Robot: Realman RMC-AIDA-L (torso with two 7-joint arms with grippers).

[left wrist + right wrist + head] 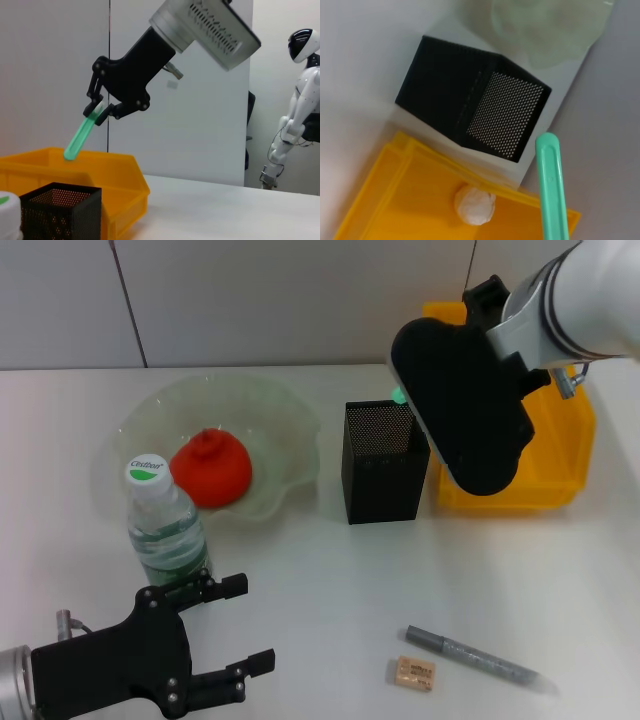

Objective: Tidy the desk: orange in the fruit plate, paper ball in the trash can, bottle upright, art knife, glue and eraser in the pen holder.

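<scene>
Right gripper, clamped on what looks like the green art knife, must lower it into the pen holder.

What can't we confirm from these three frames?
- Green stick in the right tool: head view shows only a sliver behind that tool, and its gripped end runs off the right wrist view's edge.
- Pen holder contents: dark mesh hides the inside.
- Eraser print: too small.
- Left tool: low beside the bottle, holding nothing.
</scene>
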